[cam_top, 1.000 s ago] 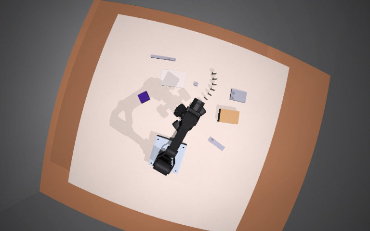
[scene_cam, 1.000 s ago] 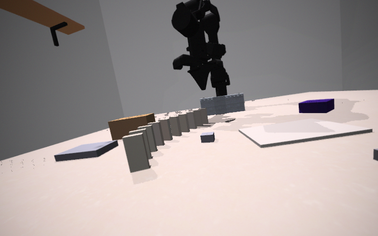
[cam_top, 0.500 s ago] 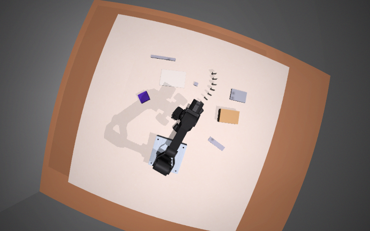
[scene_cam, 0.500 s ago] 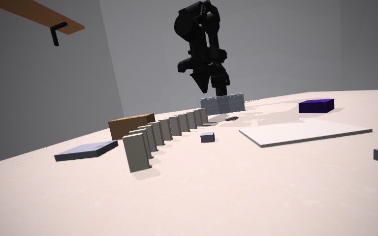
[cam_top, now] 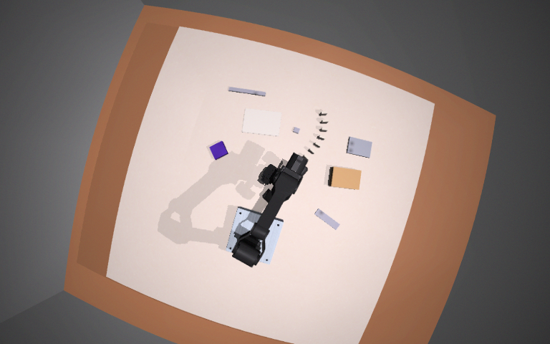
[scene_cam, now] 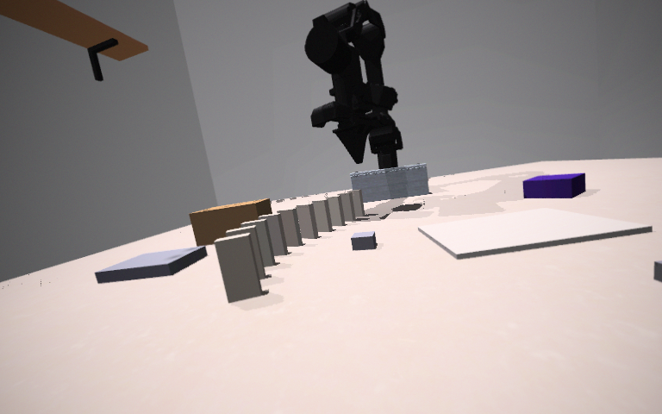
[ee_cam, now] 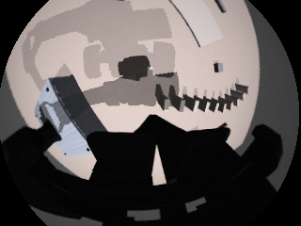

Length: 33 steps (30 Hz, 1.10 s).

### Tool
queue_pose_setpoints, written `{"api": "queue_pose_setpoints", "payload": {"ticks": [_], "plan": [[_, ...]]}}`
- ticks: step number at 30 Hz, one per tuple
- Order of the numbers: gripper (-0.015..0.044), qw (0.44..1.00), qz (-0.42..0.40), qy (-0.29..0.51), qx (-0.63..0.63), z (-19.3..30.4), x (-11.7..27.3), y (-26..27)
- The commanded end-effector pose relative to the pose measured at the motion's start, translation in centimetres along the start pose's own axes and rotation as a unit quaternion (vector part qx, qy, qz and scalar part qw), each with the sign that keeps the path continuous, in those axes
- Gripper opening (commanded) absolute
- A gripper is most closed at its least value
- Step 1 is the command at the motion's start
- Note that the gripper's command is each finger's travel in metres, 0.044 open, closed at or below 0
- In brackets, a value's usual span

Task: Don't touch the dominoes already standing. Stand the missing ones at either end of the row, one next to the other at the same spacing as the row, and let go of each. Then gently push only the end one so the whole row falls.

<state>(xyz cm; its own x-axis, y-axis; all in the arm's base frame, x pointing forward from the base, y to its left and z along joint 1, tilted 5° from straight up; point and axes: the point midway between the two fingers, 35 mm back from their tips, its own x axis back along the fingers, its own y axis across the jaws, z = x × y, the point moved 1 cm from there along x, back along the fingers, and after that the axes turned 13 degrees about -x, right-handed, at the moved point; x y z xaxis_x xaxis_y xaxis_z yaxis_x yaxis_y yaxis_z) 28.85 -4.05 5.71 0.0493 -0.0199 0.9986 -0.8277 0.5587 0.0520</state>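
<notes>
Several thin grey dominoes stand upright in a curved row, spaced apart and none fallen. In the exterior view the row runs from the front left back toward the robot's base. In the top view the arm hides the row's end nearest the base. No domino lying flat shows in any view. My gripper is shut and empty, its fingertips together. It hangs in the air above the row's end nearest the base, touching no domino that I can see. Its fingertips are hidden in the top view.
An orange box and a grey slab lie on one side of the row. A small grey block, a white plate and a purple block lie on the other.
</notes>
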Motion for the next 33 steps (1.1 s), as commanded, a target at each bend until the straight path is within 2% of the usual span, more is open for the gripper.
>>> {"api": "queue_pose_setpoints", "payload": {"ticks": [1, 16, 18, 23, 33], "plan": [[0.0000, 1.000, -0.002, 0.002, 0.003, 0.1, -0.1, 0.1], [0.0000, 1.000, -0.002, 0.002, 0.003, 0.1, -0.1, 0.1], [0.0000, 1.000, -0.002, 0.002, 0.003, 0.0, -1.2, 0.1], [0.0000, 1.000, -0.002, 0.002, 0.003, 0.0, -7.9, 0.7], [0.0000, 1.000, -0.002, 0.002, 0.003, -0.1, -8.2, 0.2]]}}
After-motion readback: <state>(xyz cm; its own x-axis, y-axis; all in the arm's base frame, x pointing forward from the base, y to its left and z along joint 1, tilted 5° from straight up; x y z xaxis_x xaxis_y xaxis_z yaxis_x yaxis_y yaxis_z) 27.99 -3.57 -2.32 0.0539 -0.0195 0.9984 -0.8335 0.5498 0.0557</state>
